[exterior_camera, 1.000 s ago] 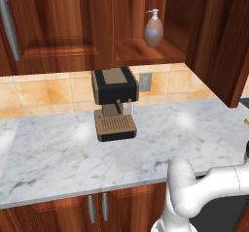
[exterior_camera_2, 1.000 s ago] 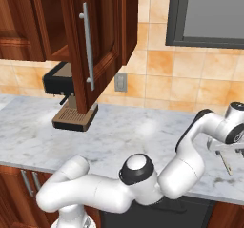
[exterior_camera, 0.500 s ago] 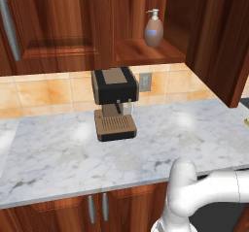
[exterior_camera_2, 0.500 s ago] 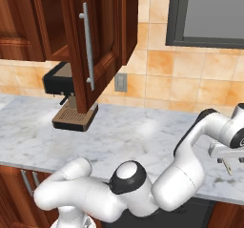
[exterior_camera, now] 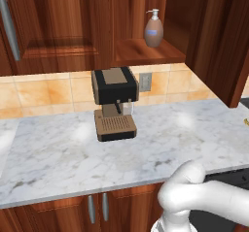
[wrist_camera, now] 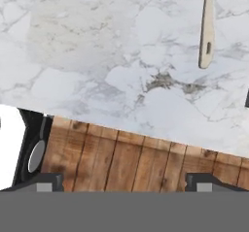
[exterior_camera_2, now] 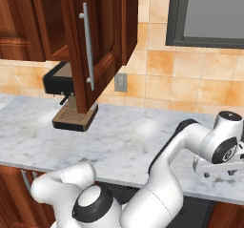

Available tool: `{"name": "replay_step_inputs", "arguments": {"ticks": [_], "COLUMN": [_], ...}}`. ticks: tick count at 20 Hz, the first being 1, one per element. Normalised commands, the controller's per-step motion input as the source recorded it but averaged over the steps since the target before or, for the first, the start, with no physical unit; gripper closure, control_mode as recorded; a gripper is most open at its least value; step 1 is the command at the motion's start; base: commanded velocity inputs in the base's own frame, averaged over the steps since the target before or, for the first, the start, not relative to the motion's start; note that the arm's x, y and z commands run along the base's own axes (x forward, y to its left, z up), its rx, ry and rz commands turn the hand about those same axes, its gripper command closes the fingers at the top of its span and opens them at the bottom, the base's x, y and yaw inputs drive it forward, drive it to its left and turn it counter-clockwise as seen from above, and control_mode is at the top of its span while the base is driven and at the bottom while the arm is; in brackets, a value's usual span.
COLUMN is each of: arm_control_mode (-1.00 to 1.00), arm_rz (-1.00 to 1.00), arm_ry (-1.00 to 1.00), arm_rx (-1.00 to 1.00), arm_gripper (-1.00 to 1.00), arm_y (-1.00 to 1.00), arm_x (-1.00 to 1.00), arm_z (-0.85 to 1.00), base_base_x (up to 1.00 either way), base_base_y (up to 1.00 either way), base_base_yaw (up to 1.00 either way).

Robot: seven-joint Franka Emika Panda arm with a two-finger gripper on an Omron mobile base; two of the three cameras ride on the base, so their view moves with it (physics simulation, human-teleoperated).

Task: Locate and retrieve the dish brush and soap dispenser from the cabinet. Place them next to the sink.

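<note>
The soap dispenser [exterior_camera: 153, 29], a brownish bottle with a blue label and white pump, stands upright on the shelf board of the open cabinet [exterior_camera: 138, 55]. On the marble counter lies the slim whitish handle of the dish brush [wrist_camera: 208, 27]; its head is cut off by the top of the hand view. My gripper [wrist_camera: 124, 185] is open and holds nothing, over the counter's front edge and apart from the handle. From the right base, the gripper [exterior_camera_2: 218, 173] hangs low over the counter at the far right, well away from the cabinet door [exterior_camera_2: 102, 36].
A black and brown coffee machine [exterior_camera: 114, 102] stands on the counter [exterior_camera: 53, 148] under the cabinet, by a wall outlet [exterior_camera: 145, 82]. The open door with its metal bar handle [exterior_camera_2: 87, 50] juts over the counter. A dark-framed window [exterior_camera_2: 209, 12] is on the back wall.
The arm's elbow has sunk and swung forward, and the hand has risen a little and drawn nearer the counter's front edge. The gripper stays open. Soap dispenser and coffee machine are unmoved.
</note>
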Motion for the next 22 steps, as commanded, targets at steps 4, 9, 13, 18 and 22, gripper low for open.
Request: {"name": "replay_step_inputs", "arguments": {"ticks": [4,9,13,18,22], "arm_control_mode": [-1.0,-1.0,-1.0,-1.0,-1.0], "arm_rz": [-0.05,-0.22,-0.34,-0.31,-0.27], "arm_ry": [-0.07,-0.2,-0.21,-0.21,-0.2], "arm_rx": [-0.13,-0.01,0.11,0.08,0.0], "arm_gripper": [-1.0,-1.0,-1.0,-1.0,-1.0], "arm_y": [0.68,0.48,0.21,0.29,0.47], "arm_x": [-0.58,-0.17,0.01,0.03,-0.06], "arm_z": [0.06,0.1,0.0,0.09,0.24], "base_base_x": [0.0,0.0,0.0,0.0,0.0], "base_base_y": [0.0,0.0,0.0,0.0,0.0], "base_base_yaw": [0.0,0.0,0.0,0.0,0.0]}}
